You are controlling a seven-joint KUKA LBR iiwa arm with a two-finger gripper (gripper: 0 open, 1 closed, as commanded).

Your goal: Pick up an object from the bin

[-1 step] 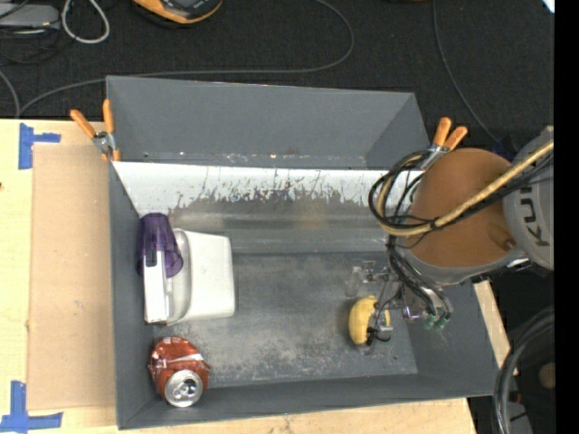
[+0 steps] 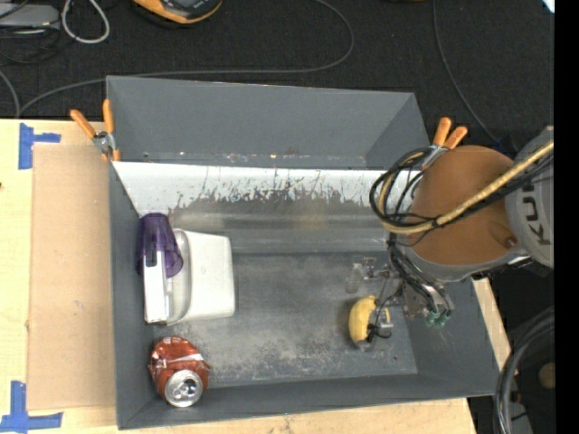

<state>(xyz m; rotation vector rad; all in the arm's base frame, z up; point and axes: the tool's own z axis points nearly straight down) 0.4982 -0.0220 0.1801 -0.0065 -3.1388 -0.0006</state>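
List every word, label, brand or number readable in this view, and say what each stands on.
"KU": on the grey arm casing at the right edge; further letters are cut off.
Crushed red drinks can, near left corner: print unreadable.
White plastic block with purple handle, small yellow lump: no text seen.

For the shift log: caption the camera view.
Gripper beside a small yellow object; white-and-purple item and crushed red can lie left.

Lettering, one item: I read "KU", cut off at the edge, on the grey arm (image 2: 536,217) at three o'clock.
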